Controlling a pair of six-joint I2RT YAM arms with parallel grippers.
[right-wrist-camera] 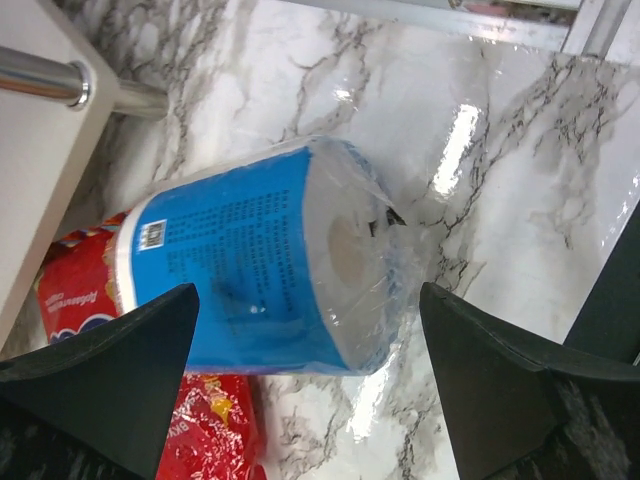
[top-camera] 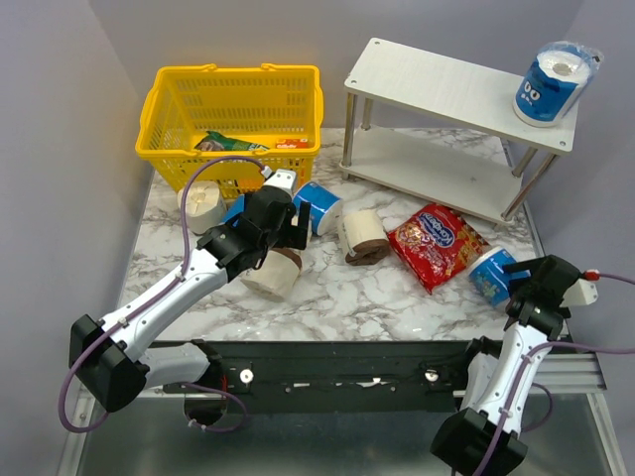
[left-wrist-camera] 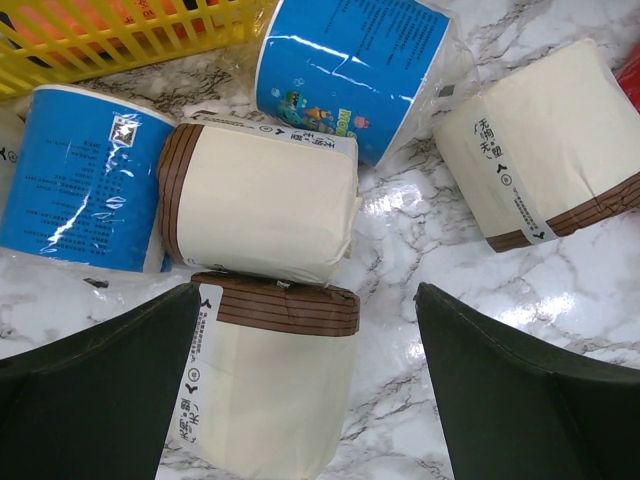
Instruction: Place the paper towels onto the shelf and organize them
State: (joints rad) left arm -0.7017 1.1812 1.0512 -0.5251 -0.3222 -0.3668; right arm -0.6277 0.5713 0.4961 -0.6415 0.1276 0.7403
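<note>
Nearest me, the black mounting rail ran along the front edge of the white marble table. Grey walls closed in the sides and back. In front of the shelf's right end, my right gripper hung with jaws wide apart and empty over a blue-wrapped roll lying on its side, just beside the red snack bag. Well left of the shelf, my left gripper, also spread and holding nothing, hovered over crowded cream rolls and blue ones. A yellow basket stood just left of the shelf. One blue roll stood upright on the shelf's top tier, at its right end.
</note>
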